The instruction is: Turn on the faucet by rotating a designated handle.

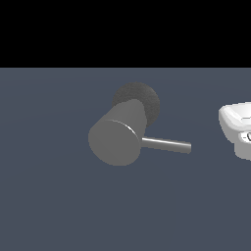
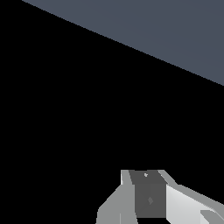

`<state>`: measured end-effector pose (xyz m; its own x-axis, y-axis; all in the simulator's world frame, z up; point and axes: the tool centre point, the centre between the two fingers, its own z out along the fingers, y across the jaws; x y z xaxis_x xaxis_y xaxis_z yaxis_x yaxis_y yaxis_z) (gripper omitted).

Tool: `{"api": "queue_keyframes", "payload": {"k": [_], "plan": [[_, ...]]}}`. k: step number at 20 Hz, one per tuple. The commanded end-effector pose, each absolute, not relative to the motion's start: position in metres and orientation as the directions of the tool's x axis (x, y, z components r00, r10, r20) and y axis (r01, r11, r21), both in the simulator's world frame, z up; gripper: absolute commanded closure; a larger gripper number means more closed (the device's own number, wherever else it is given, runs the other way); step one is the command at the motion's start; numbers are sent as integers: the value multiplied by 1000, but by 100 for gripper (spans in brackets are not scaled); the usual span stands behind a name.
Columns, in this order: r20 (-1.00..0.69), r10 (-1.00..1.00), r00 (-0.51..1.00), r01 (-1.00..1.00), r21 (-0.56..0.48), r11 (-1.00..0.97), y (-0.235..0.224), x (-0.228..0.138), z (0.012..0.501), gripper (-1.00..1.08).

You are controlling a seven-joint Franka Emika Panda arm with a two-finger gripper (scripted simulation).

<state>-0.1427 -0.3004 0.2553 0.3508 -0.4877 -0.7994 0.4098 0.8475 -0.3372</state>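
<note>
The job has not really started yet. This looks like the reaching step: the arm is on its way to the tap and nothing has been turned.

The tap [image 1: 117, 139] sits near the middle of the exterior view. It is a fat grey tube with a flat round face, tipped over on a dark, rough, round foot. The handle [image 1: 165, 144] is the thin shiny rod that sticks out of its side, toward the exterior view's right.

The gripper [image 1: 237, 130] is a white shape at the far right edge of that view, well apart from the rod's tip. It touches nothing and holds nothing. Only part of it shows, so I cannot tell if its fingers are spread or pressed together. The wrist view shows only a bit of the gripper's body, plus floor and black. The tap is not in it.

Next, I think the gripper must move toward the rod's free end, get against it, and push it around.
</note>
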Motion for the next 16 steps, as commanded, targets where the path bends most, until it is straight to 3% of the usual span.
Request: {"api": "queue_keyframes", "payload": {"k": [1,8,16], "plan": [[-853,-436,286,411,-302,860,-297,-145,221,108],[-939,-316,140,410,-235,881,-281,-154,150,108],[-971,-235,35,408,-201,891,-267,-165,104,108]]}}
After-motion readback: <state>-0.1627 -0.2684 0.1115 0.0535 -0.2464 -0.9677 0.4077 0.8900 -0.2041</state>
